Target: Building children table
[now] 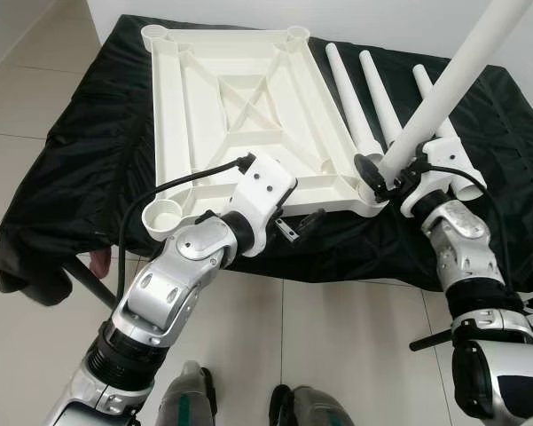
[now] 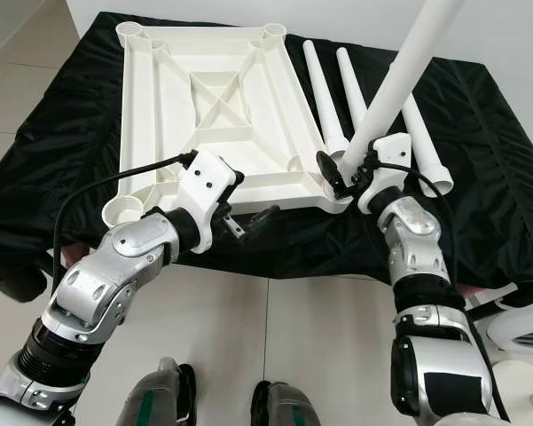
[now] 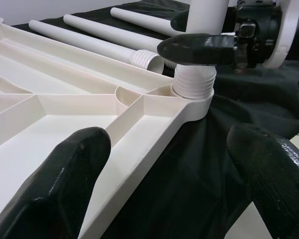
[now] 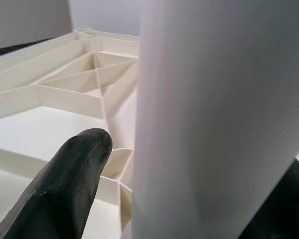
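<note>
White plastic top [image 1: 239,98] lies upside down on the black cloth [image 1: 71,169]. My right gripper [image 1: 383,174] is open around a leg [image 1: 443,89] standing in the near right socket [image 3: 193,92]; my left gripper [image 1: 300,226] hovers spread and empty by the near edge. If the leg tilts, its threads could cross and jam.

White ribbed tabletop [image 1: 239,106] lies upside down left of the right gripper [image 1: 392,177] — one leg [image 1: 452,80] upright in its corner socket, three legs [image 1: 372,98] flat beyond.
</note>
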`<state>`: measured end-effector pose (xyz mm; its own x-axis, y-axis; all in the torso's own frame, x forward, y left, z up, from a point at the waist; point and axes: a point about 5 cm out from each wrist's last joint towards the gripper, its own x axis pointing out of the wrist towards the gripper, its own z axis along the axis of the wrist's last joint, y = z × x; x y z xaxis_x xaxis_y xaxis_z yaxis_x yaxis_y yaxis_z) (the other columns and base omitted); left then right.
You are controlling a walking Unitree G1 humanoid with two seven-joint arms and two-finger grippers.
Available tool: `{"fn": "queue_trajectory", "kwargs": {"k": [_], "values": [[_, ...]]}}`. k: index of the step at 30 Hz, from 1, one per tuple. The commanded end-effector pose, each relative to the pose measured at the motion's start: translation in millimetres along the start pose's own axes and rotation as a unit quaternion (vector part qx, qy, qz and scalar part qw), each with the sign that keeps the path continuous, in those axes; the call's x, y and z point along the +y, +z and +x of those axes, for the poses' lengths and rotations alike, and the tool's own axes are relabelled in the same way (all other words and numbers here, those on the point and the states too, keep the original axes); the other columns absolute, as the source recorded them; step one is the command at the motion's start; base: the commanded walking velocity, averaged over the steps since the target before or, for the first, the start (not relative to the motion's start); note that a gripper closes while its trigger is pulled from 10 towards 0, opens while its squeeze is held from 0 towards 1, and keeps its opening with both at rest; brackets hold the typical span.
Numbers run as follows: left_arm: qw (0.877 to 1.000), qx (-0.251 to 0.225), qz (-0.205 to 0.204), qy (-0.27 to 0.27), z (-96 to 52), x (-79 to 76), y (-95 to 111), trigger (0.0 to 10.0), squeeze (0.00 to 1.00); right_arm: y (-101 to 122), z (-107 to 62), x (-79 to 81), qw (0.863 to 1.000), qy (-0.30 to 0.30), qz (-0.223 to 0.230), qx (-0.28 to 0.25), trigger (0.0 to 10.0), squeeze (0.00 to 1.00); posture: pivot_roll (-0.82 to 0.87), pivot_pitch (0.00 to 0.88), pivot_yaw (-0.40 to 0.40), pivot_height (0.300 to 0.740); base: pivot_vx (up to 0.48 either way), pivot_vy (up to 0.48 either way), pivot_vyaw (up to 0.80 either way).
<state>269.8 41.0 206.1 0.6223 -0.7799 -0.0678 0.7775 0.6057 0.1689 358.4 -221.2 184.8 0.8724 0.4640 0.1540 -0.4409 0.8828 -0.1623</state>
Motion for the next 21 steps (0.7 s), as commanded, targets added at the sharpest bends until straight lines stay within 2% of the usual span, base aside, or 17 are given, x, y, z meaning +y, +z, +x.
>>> {"fn": "queue_trajectory", "kwargs": {"k": [1,7,15,16,18,19,21], "values": [[1.000,-0.004,-0.004,-0.009,-1.7,-4.7,1.2,10.0,0.00,-2.5,-3.1,-3.4,1.000,0.025,0.007,0.014,10.0,0.00,0.11,0.114,-0.076,0.740,0.000,0.000,0.00],[1.000,-0.002,-0.004,-0.009,-2.3,-4.8,0.8,10.0,0.00,-5.7,-8.0,-8.0,0.998,0.060,0.008,0.033,10.0,0.00,0.11,0.114,-0.073,0.740,0.000,0.000,0.00],[1.000,-0.001,-0.004,-0.011,-2.7,-5.1,0.3,10.0,0.00,-7.3,-11.3,-12.0,0.997,0.068,0.008,0.040,10.0,0.00,0.11,0.111,-0.072,0.740,0.000,0.000,0.00],[1.000,-0.001,-0.004,-0.012,-2.7,-5.1,0.3,10.0,0.00,-7.1,-11.5,-13.2,0.997,0.065,0.009,0.039,4.4,0.00,0.11,0.109,-0.071,0.740,0.000,0.000,0.00],[1.000,-0.001,-0.004,-0.012,-2.6,-5.1,0.3,10.0,0.00,-7.0,-11.7,-14.0,0.997,0.063,0.010,0.038,4.4,0.00,0.11,0.109,-0.071,0.740,0.000,0.000,0.00],[1.000,-0.001,-0.004,-0.012,-2.6,-5.3,0.3,10.0,0.00,-6.8,-11.9,-14.9,0.997,0.062,0.011,0.037,0.0,0.00,0.11,0.107,-0.072,0.740,0.000,0.000,0.00],[1.000,-0.001,-0.004,-0.012,-2.6,-5.4,0.1,10.0,0.00,-7.4,-12.1,-15.3,0.997,0.063,0.016,0.036,0.0,0.00,0.11,0.104,-0.072,0.740,0.000,0.000,0.00]]}}
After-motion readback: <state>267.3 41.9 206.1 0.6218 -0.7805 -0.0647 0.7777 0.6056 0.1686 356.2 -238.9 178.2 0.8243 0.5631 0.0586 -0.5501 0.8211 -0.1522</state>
